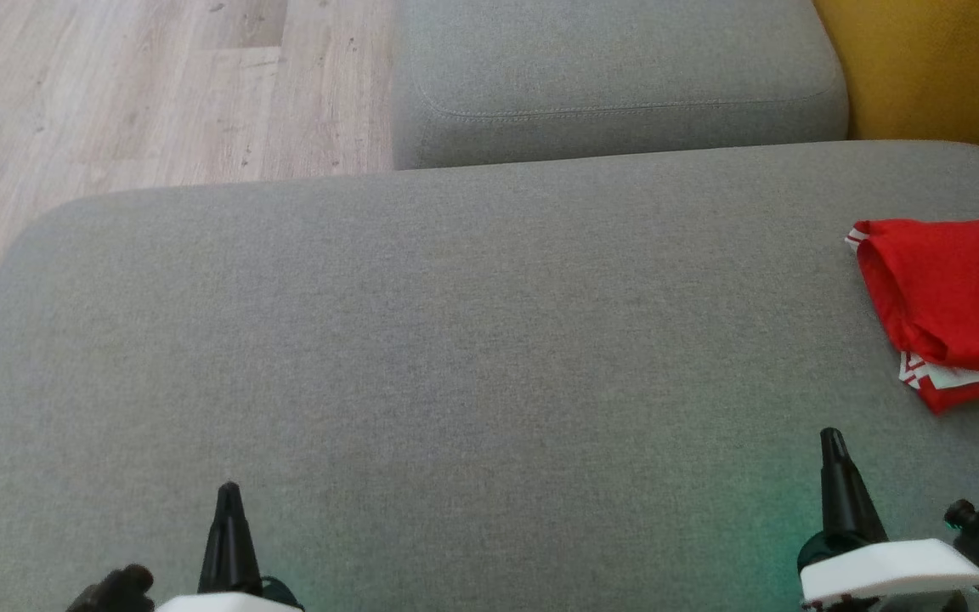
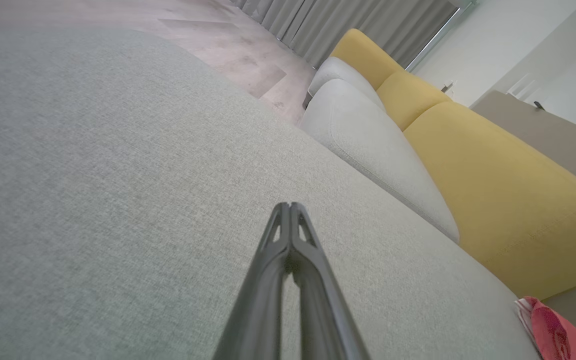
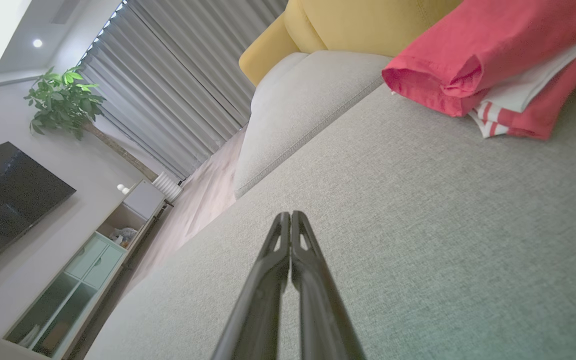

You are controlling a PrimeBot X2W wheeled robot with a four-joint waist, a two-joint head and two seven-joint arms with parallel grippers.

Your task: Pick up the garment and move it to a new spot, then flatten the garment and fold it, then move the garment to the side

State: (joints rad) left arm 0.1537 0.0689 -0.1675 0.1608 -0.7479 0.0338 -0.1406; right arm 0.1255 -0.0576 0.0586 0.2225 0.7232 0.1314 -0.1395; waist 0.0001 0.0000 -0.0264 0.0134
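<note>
Stretching across nearly the whole head view is a broad grey sofa seat (image 1: 455, 340), flat and woven. A second grey cushion (image 1: 617, 76) sits at its far edge. A yellow backrest (image 1: 940, 68) rises at the far right, and pale wood floor (image 1: 116, 85) shows at the far left.

The red garment (image 1: 957, 297) lies at the right edge of the seat, partly cut off by the frame. It is a compact, layered bundle with white striped trim poking out at its near side. It looks roughly folded rather than spread flat.

The right gripper (image 1: 831, 438) hovers at the near right, close to the garment but not touching it. The left gripper (image 1: 229, 491) hovers at the near left, well apart from it. Both sets of fingers are clenched tip to tip and hold nothing, which both wrist views show plainly.

Judging by the tidy bundle at the side and both grippers clear of it, the task could be finished. It could equally be waiting on the first pick-up.

If the pick-up is the step in hand:
- The right arm is the better placed.
- Its fingers need to part before they reach the cloth.
- It should approach from the near left of the bundle.
- A bite through several layers at the thick rolled edge would work better than pinching the loose trim.
- That way the bundle should lift as one and not trail or unfold.
- The bare middle of the seat offers ample room for laying it flat.
</note>
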